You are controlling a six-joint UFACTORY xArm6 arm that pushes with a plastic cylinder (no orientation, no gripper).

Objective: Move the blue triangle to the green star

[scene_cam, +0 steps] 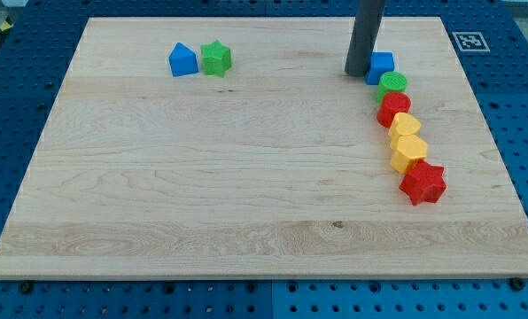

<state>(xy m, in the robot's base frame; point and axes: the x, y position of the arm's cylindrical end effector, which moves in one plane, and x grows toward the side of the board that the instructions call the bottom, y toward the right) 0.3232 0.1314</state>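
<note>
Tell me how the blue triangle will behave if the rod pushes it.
The blue triangle looks rigid and sits flat on the smooth wooden board, so it would probably slide, not roll. An off-centre push may turn it. It seems to touch the green star, which would likely move too. My tip is far right.

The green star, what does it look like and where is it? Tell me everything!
The green star is a small, chunky block, bright green, with short rounded points and a plastic look. It lies flat on the wooden board, near the view's top left. The blue triangle sits right against its left side, apparently touching. Nothing else is close. My tip is far off toward the view's right, beside a blue block.
</note>
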